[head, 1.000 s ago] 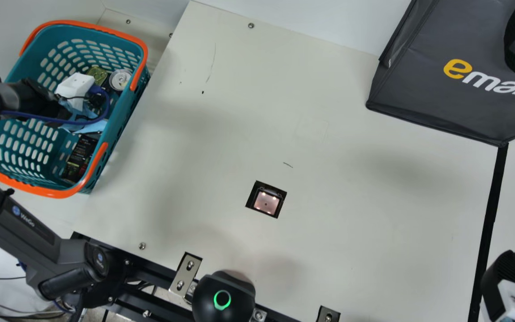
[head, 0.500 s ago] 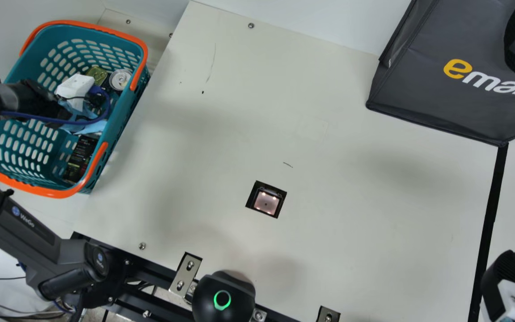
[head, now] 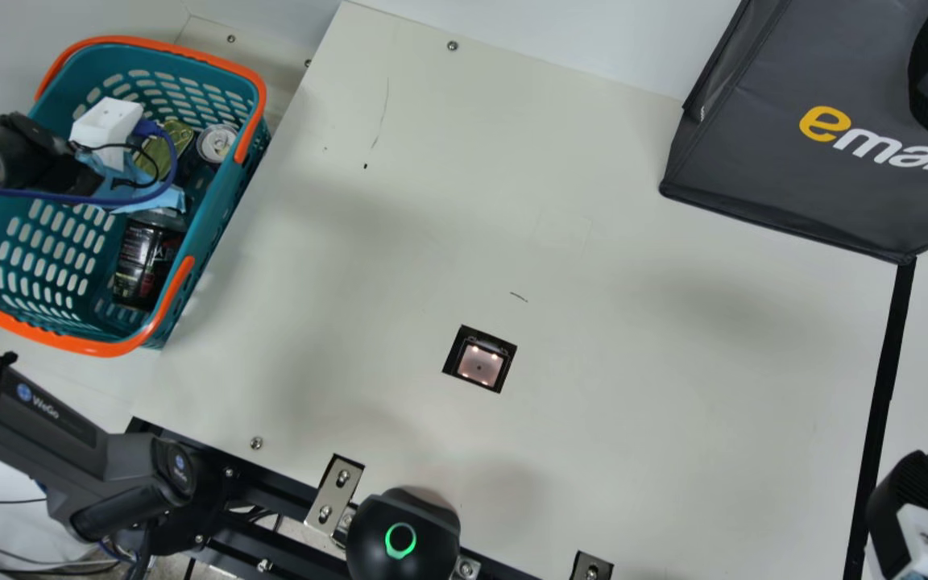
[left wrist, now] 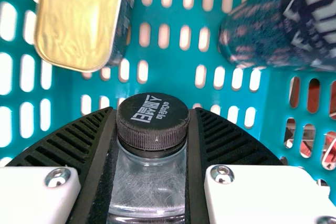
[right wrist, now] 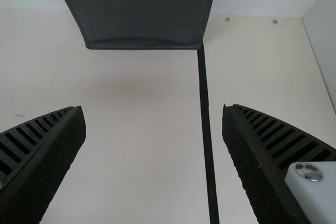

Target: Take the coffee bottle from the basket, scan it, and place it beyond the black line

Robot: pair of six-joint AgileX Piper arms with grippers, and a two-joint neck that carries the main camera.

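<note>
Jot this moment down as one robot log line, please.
left gripper: gripping coffee bottle | bottle: inside basket | right gripper: open, near black line | scan: not yet done

Bright, diffuse light, soft shadows across the cream table (head: pixel 633 419), sheen on the gold tin (left wrist: pixel 76 19)

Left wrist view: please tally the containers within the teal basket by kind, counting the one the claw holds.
Capped clear bottle, gripped by the left claw: 1
Flat gold tin: 1
Dark round container, cut off by the view's edge, so can or jar I cannot tell: 1
Total: 3
</note>
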